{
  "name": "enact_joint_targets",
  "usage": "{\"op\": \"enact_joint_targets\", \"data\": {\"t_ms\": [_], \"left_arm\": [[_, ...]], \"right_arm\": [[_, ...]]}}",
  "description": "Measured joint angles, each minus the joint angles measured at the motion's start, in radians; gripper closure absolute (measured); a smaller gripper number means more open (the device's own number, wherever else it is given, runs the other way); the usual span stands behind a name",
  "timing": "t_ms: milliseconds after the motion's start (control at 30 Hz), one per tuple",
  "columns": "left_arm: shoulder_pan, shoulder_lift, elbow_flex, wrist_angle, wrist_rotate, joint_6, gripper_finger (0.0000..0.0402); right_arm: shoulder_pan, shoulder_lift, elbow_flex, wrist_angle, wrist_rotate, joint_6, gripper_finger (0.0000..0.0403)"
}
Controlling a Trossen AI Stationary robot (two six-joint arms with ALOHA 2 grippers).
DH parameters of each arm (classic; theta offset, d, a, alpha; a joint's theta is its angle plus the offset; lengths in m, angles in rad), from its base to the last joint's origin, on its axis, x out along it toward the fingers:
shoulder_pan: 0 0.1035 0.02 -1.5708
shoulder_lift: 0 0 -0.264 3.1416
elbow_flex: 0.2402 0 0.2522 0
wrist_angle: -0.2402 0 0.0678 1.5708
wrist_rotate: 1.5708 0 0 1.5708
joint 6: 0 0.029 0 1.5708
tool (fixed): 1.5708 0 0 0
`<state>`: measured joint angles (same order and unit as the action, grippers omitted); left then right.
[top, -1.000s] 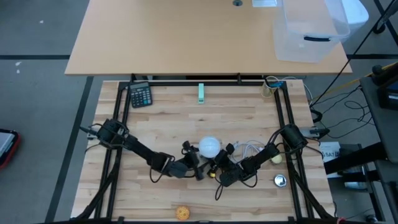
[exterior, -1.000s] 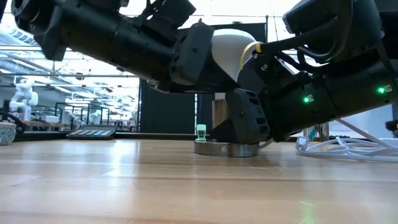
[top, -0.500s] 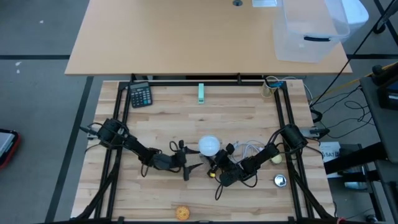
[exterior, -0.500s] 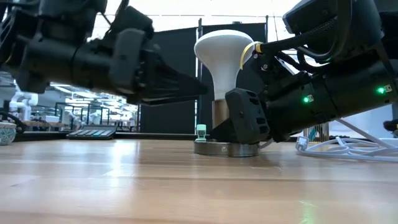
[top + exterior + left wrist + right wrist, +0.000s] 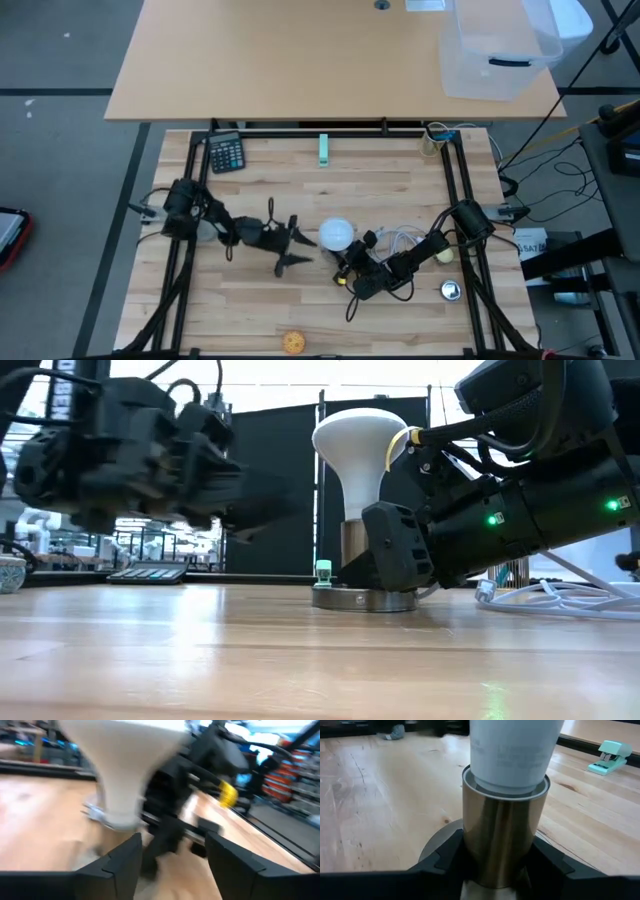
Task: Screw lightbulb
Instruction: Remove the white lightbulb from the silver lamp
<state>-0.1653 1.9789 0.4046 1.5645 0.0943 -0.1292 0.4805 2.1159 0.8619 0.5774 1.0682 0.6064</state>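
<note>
Left end effector (image 5: 288, 243): fingers apart, holding nothing, just beside the lightbulb on its left and clear of it.

Calculator (image 5: 226, 153): far left corner of the bench (image 5: 380, 190), well apart from the work.

Lightbulb (image 5: 336, 236): upright at mid-bench, white globe uppermost, neck seated in a brass socket (image 5: 504, 840) on a round grey base (image 5: 364, 599). Judged light, smooth, slippery and fragile; best held by light pinch across the widest part of the globe, never the thin neck.

Stapler (image 5: 323, 150): mint green, far edge, out of the way.

Right end effector (image 5: 346, 268): clamped on the brass socket, bracing it just below the bulb's neck.

White cable (image 5: 402, 240): coiled just right of the bulb, a snag risk.

Open room: bare wood left and far side of the bulb; right side crowded by the right arm; frame rails line both bench edges.
</note>
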Motion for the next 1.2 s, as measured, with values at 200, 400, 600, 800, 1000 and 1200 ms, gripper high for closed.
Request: {"op": "enact_joint_targets", "data": {"t_ms": [200,400,600,800,1000,1200], "left_arm": [[0.072,0.000,0.043,-0.020,-0.002,0.015,0.0204],[0.114,0.000,0.129,-0.106,0.023,0.070,0.0197],[0.151,0.000,0.239,-0.310,0.126,0.072,0.0183],[0.155,0.000,0.303,-0.378,0.204,0.106,0.0177],[0.155,0.000,0.310,-0.410,0.202,0.113,0.0177],[0.137,0.000,0.310,-0.406,0.121,0.114,0.0193]], "right_arm": [[0.000,0.000,0.000,0.002,0.000,-0.002,0.0249],[0.000,0.000,0.000,0.014,-0.001,-0.021,0.0249],[-0.001,0.000,-0.001,0.016,0.000,-0.017,0.0249],[0.000,0.000,-0.001,0.021,-0.002,-0.023,0.0249],[0.000,0.000,-0.001,0.024,-0.001,-0.027,0.0249],[0.000,0.000,0.000,0.024,-0.002,-0.025,0.0249]]}}
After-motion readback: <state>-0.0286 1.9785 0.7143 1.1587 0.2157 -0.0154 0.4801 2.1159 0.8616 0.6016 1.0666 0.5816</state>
